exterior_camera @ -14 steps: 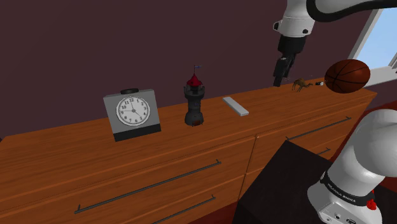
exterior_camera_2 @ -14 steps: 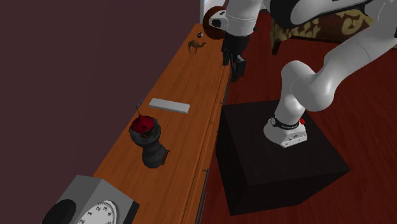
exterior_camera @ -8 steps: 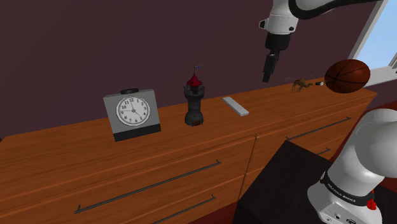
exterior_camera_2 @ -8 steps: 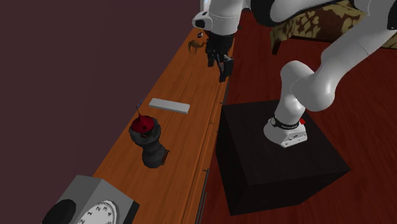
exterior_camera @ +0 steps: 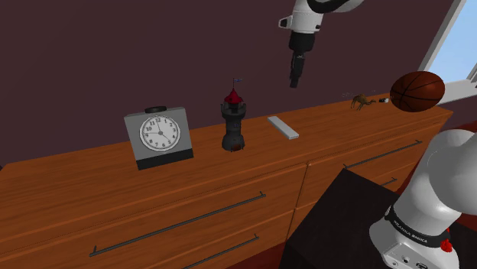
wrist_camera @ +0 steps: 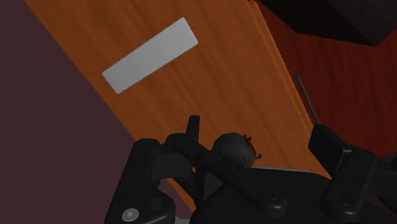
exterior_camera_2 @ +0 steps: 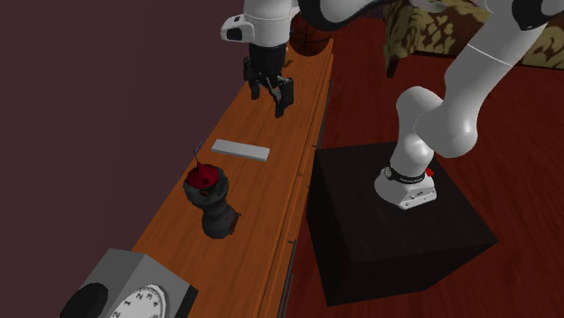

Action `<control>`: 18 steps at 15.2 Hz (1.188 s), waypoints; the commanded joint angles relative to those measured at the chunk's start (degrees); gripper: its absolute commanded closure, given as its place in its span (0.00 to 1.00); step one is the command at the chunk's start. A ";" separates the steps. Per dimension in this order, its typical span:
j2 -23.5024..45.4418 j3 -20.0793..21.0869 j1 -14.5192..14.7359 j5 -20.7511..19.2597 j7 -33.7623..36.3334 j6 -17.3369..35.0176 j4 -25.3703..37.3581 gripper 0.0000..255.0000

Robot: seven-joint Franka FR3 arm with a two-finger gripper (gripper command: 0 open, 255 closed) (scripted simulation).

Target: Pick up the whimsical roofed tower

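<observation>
Shoulder view first: the claw has swung toward that view's left and climbed. A moment ago it hung low on the camel figurine's side of the flat grey slab; now it hangs high over the slab's near end, well clear of the tabletop. I read this as the approach leg of the task, with most of the sideways gap closed and no descent begun.

From the shoulder view's left, every place is taken from the slab:
- The clock stands well to the slab's left.
- The tower, dark with a red roof and a thin flag on top, stands upright just left of the slab. It touches neither the slab nor the clock.
- The claw is above the slab.
- The camel figurine and the brown ball sit well to the slab's right.

The tower therefore lies below the claw and a little to its left in the shoulder view. In the second exterior view it sits beyond the slab's near end from the claw.

In the wrist view the fingers stand wide apart with nothing between them, and the slab lies on the wood ahead of them. The claw grips nothing. It probably needs one more short sideways shift past the slab before it drops over the red roof.
</observation>
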 commanded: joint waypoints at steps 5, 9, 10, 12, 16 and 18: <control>12.44 -0.91 3.00 4.36 -13.22 -1.36 13.96 0.00; 20.62 -0.42 4.10 7.40 -21.25 -3.93 24.51 0.00; 22.68 -0.15 4.27 8.11 -23.12 -4.78 27.33 0.00; 26.82 0.54 4.54 9.44 -26.67 -6.72 33.26 0.00; 29.69 1.26 4.73 10.32 -29.37 -6.75 36.02 0.00; 29.39 1.28 4.78 10.30 -29.52 -5.10 34.06 0.00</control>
